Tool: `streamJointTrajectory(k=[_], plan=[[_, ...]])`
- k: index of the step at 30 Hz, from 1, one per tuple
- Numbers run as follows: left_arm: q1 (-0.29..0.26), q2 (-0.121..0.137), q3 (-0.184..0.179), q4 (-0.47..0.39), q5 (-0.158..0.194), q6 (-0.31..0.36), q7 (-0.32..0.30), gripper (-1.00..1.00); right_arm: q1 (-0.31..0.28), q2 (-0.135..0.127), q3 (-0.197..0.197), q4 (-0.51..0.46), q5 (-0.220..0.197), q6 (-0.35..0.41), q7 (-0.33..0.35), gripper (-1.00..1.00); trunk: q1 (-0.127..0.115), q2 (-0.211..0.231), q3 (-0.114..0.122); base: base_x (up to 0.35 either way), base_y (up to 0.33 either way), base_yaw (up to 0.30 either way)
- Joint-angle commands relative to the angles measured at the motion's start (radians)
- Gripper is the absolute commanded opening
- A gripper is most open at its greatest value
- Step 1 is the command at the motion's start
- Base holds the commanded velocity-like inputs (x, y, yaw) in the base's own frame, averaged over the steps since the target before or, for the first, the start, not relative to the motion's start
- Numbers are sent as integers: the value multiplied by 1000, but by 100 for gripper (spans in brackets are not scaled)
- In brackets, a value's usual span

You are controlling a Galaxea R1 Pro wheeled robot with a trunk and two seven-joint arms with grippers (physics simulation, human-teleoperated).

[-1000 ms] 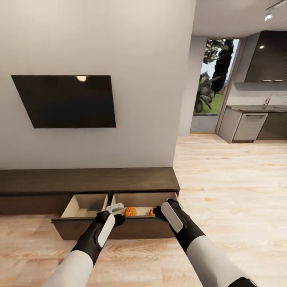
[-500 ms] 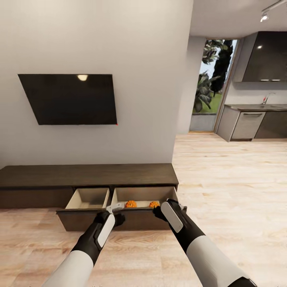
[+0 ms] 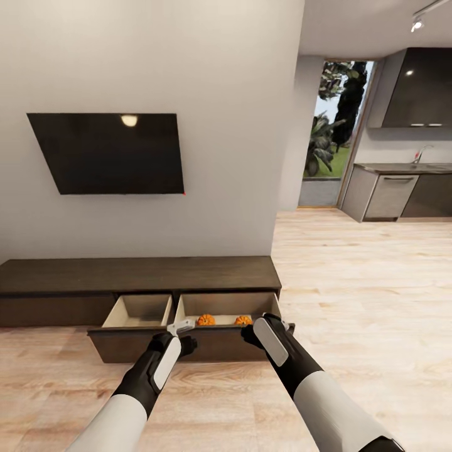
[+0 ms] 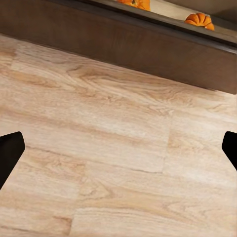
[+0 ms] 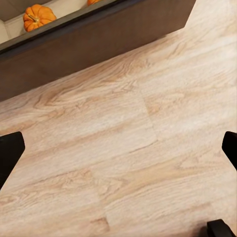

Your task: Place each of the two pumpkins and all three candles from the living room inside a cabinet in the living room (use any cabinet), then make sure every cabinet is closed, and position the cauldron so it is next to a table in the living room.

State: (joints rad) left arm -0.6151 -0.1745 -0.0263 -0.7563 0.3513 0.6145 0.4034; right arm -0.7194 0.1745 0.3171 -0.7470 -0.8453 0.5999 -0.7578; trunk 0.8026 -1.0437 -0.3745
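The long dark-brown cabinet (image 3: 138, 275) stands against the wall with two drawers pulled out. Two orange pumpkins (image 3: 205, 320) (image 3: 243, 321) lie in the right drawer. They also show over the drawer front in the left wrist view (image 4: 200, 19) and the right wrist view (image 5: 38, 16). The part of the left drawer (image 3: 139, 310) that I can see holds nothing. My left gripper (image 3: 184, 336) and right gripper (image 3: 250, 334) hover over the floor just in front of the drawer fronts. Both are open, with the dark fingertips (image 4: 10, 153) (image 5: 10, 153) spread wide and nothing between them.
A black TV (image 3: 110, 152) hangs on the wall above the cabinet. Light wood floor (image 3: 351, 295) runs to the right towards grey kitchen units (image 3: 392, 198) and a glass door (image 3: 329, 135).
The whole picture has shifted: the camera has backed away a little, so the cabinet looks farther off. Both arms keep the same pose and the drawers stay open.
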Motion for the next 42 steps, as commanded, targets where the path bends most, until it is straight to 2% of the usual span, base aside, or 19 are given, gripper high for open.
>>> streamJointTrajectory(k=[1, 8, 13, 18, 25, 31, 35, 39, 40, 42], plan=[[0, 0, 0, 0, 0, -1, 0, 100, 0, 0, 0, 0, 0, 0, 0, 100, 4, -7, -3, 0, 0, 0], [0, 0, 3, 1, 0, -6, 0, 100, 0, 0, 0, 4, 1, -1, 0, 100, 31, -56, -25, 0, 0, 0], [3, 0, 3, 3, -7, -1, -1, 100, -1, 0, 9, -1, 29, -4, 24, 100, 31, -56, -25, 0, 0, 0], [3, 6, 1, 7, 5, -17, 0, 100, 0, 0, 38, -9, 3, -15, -5, 100, 31, -56, -25, 0, 0, 0], [3, 8, 1, 8, 6, -16, 1, 100, 0, -1, 66, -9, 2, -17, -9, 100, 31, -56, -25, 0, 0, 0], [3, 8, 0, 8, 6, -17, 1, 100, 1, -1, 71, -9, 2, -18, -9, 100, 54, -98, -44, 0, 0, 0], [3, 8, -3, 9, 5, -19, 2, 100, 1, -2, 87, -8, 3, -19, -8, 100, 69, -126, -56, 0, 0, 0], [3, 8, -5, 9, 3, -24, 2, 100, 0, -16, 110, 5, 4, -36, -8, 100, 84, -154, -69, 0, 0, 0], [3, 8, -6, 11, 1, -25, 1, 100, 0, -23, 123, 16, 4, -62, -8, 100, 88, -161, -72, 0, 0, 0], [3, 11, -6, 13, 0, -39, 1, 100, 0, -42, 125, 49, 4, -84, -8, 100, 96, -175, -78, 0, 0, 0]])
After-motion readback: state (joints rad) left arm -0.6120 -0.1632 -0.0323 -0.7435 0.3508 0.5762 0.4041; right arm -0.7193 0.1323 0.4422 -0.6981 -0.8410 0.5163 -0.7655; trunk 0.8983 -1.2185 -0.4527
